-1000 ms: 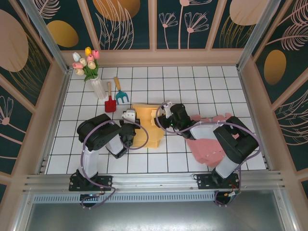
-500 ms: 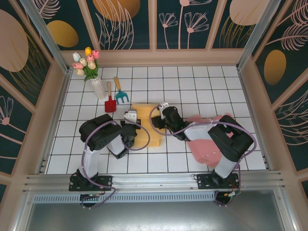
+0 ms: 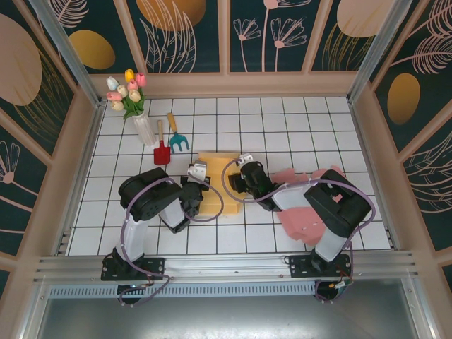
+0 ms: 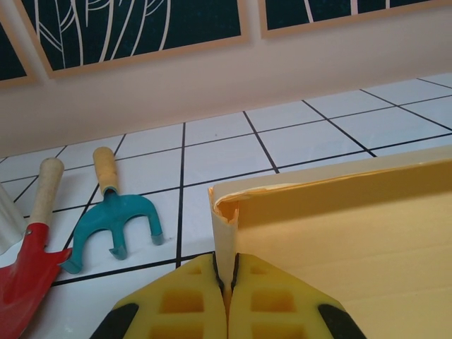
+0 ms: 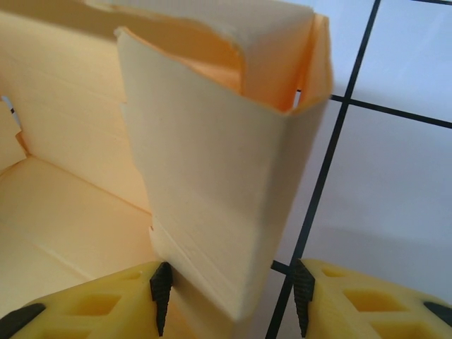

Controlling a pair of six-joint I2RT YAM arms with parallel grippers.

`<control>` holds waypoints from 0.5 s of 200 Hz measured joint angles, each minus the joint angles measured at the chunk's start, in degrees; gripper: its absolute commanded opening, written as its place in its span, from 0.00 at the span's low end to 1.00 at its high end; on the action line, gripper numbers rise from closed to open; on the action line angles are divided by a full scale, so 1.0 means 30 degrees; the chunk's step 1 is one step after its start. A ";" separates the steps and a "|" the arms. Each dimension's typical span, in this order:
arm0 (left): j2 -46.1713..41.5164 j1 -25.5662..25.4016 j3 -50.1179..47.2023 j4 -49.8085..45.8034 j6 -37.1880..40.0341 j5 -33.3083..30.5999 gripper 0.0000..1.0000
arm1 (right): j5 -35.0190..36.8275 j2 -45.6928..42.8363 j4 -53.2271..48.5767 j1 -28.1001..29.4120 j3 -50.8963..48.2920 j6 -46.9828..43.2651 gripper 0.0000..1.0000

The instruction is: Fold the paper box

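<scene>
A white tiled table (image 3: pixel 296 120) sits inside a walled enclosure with dark floral panels. Two robot arms are mounted at the near edge, both bent inward toward the middle of the table.

One yellow paper box (image 3: pixel 220 189) lies at the centre of the table between the two grippers. It is partly folded, with walls standing up along its left and right sides.

The left gripper (image 4: pixel 227 272) is at the box's left side. Its yellow fingers (image 4: pixel 183 304) are pressed together, pinching the thin upright edge of the left wall at a corner, where the card is slightly crumpled.

The right gripper (image 5: pixel 232 291) is at the box's right side. Its jaws are spread about halfway, with a folded corner flap of the box (image 5: pixel 212 183) standing between them. The left pad looks to be against the flap; the right pad stands apart from it over bare tile.

One flat pink paper sheet (image 3: pixel 304 219) lies to the right, partly under the right arm.

One white vase (image 3: pixel 143 129) of tulips (image 3: pixel 127 88) stands at the far left. Two small garden tools lie just right of it, side by side: one red trowel (image 3: pixel 162 152) and one teal hand fork (image 3: pixel 178 141), both with wooden handles.
</scene>
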 measured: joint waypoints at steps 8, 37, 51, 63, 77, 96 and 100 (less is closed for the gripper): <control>0.0007 0.0000 0.0000 0.0007 0.0015 0.0073 0.00 | 0.0248 0.0000 0.0000 0.0000 0.0000 0.0087 0.50; 0.0015 -0.0015 0.0000 0.0015 0.0138 0.0291 0.00 | 0.1137 0.0000 0.0000 0.0015 0.0007 0.0568 0.48; 0.0029 -0.0073 0.0029 0.0015 0.0146 0.0299 0.00 | 0.1545 0.0000 -0.0007 0.0087 0.0022 0.0801 0.47; 0.0051 -0.0109 0.0058 0.0015 0.0153 0.0299 0.00 | 0.1887 0.0022 -0.0007 0.0233 0.0102 0.0896 0.46; 0.0066 -0.0109 0.0087 0.0022 0.0153 0.0284 0.00 | 0.2317 0.0197 -0.0007 0.0481 0.0364 0.1144 0.43; 0.0066 -0.0109 0.0095 0.0022 0.0153 0.0248 0.00 | 0.3169 0.0831 0.0000 0.0889 0.0940 0.1290 0.35; 0.0066 -0.0109 0.0095 0.0022 0.0153 0.0233 0.00 | 0.3439 0.0998 -0.0015 0.0991 0.1078 0.1362 0.32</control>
